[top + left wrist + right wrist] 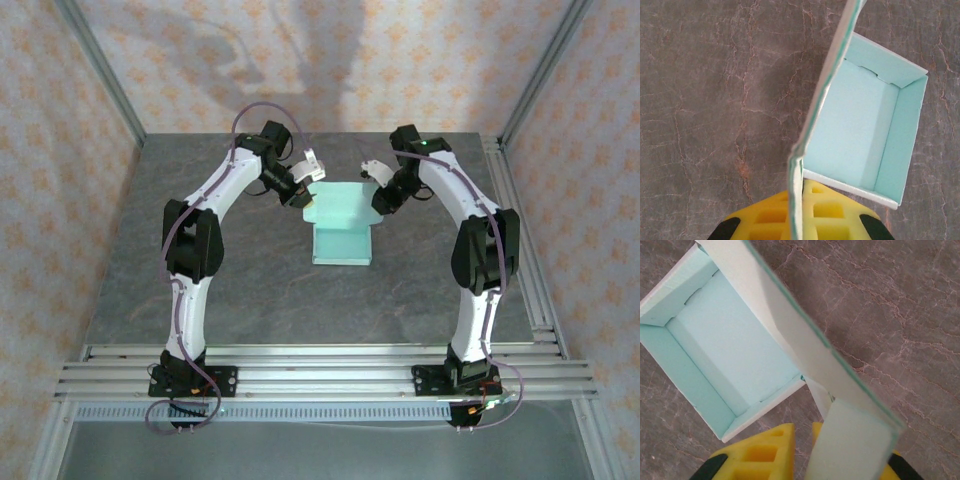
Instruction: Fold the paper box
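The pale mint-green paper box [340,212] stands half formed at mid table, open side up, with a flat panel stretching toward the far edge. My left gripper [308,197] is at its left side. In the left wrist view that gripper [800,205] is shut on the box's upright left wall [830,90], beside the open tray [855,125]. My right gripper [378,195] is at the box's right side. In the right wrist view its yellow fingers [765,450] stand a narrow gap apart, and a folded flap [850,445] covers the right one, beside the tray [725,335].
The grey marbled table [250,290] spreads around the box. Patterned walls with metal posts enclose the back and both sides. Aluminium rails [320,370] carrying the arm bases run along the near edge.
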{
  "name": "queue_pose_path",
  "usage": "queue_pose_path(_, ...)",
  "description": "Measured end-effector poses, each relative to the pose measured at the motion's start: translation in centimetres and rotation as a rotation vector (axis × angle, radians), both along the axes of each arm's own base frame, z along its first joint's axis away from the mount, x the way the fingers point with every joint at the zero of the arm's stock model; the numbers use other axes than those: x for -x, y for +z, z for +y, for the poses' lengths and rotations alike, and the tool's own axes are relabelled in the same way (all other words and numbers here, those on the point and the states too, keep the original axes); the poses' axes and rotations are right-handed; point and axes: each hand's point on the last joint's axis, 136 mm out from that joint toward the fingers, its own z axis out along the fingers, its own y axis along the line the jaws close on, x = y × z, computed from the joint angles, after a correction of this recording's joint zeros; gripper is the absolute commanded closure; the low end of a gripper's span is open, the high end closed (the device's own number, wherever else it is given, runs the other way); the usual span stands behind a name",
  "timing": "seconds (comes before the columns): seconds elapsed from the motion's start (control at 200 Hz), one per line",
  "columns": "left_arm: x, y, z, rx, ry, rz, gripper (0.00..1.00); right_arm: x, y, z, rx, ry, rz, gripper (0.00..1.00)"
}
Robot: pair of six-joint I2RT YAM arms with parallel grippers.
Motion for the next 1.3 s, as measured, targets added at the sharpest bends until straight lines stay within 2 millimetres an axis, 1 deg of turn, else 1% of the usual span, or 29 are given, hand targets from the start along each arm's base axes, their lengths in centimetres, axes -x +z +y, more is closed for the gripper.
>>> queue_pose_path(0.06, 0.0, 0.0, 0.0, 0.000, 0.000, 0.001, 1.00, 0.0, 0.0, 0.0, 0.002, 0.003, 0.001, 1.00)
queue_pose_path(0.195, 0.0, -0.1, 0.1, 0.000, 0.003, 0.005, 1.00, 0.0, 0.0, -0.4, 0.003, -0.006, 0.007, 1.00)
queue_pose_path(0.435, -0.2, 0.0, 0.1, 0.004, 0.026, 0.015, 1.00, 0.1, -0.1, -0.3, -0.008, -0.026, 0.002, 1.00)
queue_pose_path(0.49, -0.3, 0.0, 0.1, 0.006, 0.031, 0.014, 1.00, 0.4, -0.1, -0.3, -0.016, -0.036, -0.004, 0.89)
queue_pose_path(0.51, -0.3, 0.0, 0.1, 0.006, 0.031, 0.014, 1.00, 0.5, -0.1, -0.3, -0.018, -0.036, -0.007, 0.83)
queue_pose_path(0.525, -0.3, 0.0, 0.0, 0.006, 0.032, 0.013, 1.00, 0.6, -0.1, -0.4, -0.020, -0.044, -0.009, 0.76)
queue_pose_path(0.556, -0.4, 0.0, 0.0, 0.007, 0.033, 0.011, 1.00, 0.7, -0.1, -0.4, -0.023, -0.053, -0.010, 0.68)
queue_pose_path(0.611, -0.3, 0.0, 0.0, 0.008, 0.033, 0.012, 1.00, 0.8, 0.0, -0.5, -0.024, -0.061, -0.022, 0.65)
queue_pose_path(0.661, -0.3, 0.0, 0.0, 0.007, 0.033, 0.011, 1.00, 0.7, 0.1, -0.5, -0.026, -0.085, -0.024, 0.56)
queue_pose_path(0.716, -0.3, 0.0, 0.0, 0.007, 0.032, 0.011, 1.00, 0.2, 0.2, -0.6, -0.028, -0.102, -0.042, 0.50)
queue_pose_path(0.766, -0.3, 0.0, 0.0, 0.007, 0.032, 0.011, 1.00, -0.2, 0.3, -0.7, -0.028, -0.119, -0.053, 0.42)
queue_pose_path(0.821, -0.3, 0.0, 0.0, 0.007, 0.029, 0.009, 1.00, -0.5, 0.5, -0.9, -0.024, -0.131, -0.060, 0.39)
queue_pose_path(0.996, -0.3, -0.1, 0.0, 0.005, 0.020, 0.008, 1.00, -1.7, 1.8, -0.6, -0.032, -0.122, -0.104, 0.38)
queue_pose_path(1.161, -0.4, 0.0, 0.0, 0.004, 0.017, 0.008, 1.00, -1.5, 1.8, -0.6, -0.028, -0.091, -0.107, 0.43)
queue_pose_path(1.256, -0.4, -0.1, 0.0, 0.004, 0.014, 0.007, 1.00, -1.2, 1.8, -0.3, -0.039, -0.063, -0.083, 0.50)
queue_pose_path(1.301, -0.4, -0.1, 0.0, 0.004, 0.012, 0.007, 1.00, -1.2, 1.7, -0.1, -0.045, -0.052, -0.074, 0.57)
